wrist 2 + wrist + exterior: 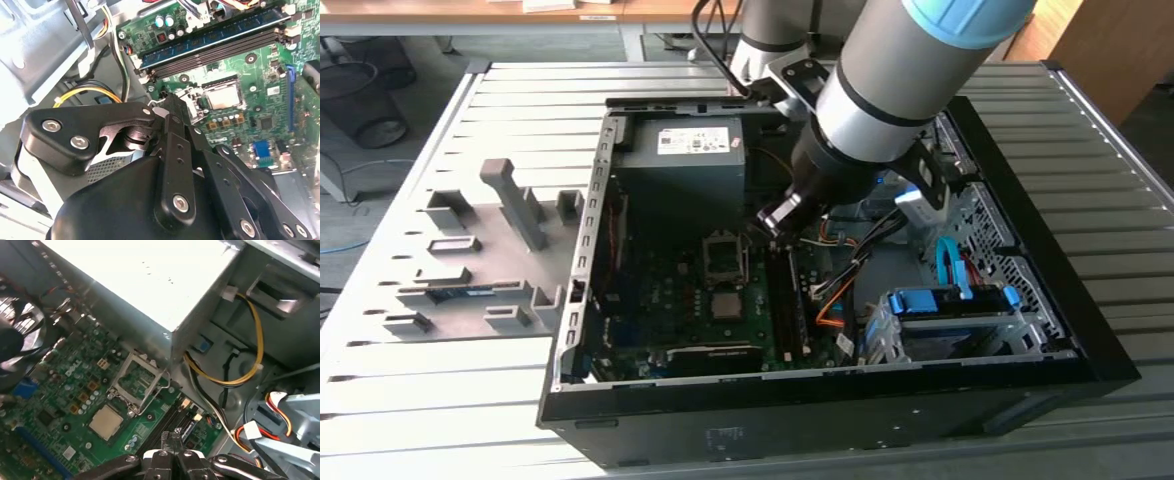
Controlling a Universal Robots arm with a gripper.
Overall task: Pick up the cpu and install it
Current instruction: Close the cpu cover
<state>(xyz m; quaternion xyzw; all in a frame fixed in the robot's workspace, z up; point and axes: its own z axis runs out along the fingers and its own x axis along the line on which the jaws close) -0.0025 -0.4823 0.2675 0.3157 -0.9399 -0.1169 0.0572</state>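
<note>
Black linkage of my gripper fills the lower centre of the first wrist view, fingertips pressed together on nothing. Left of it, lower centre-left, the cpu lies flat in the open socket with its frame raised. I judge a level, square grasp on the chip's edges matters most inside this computer case.
</note>
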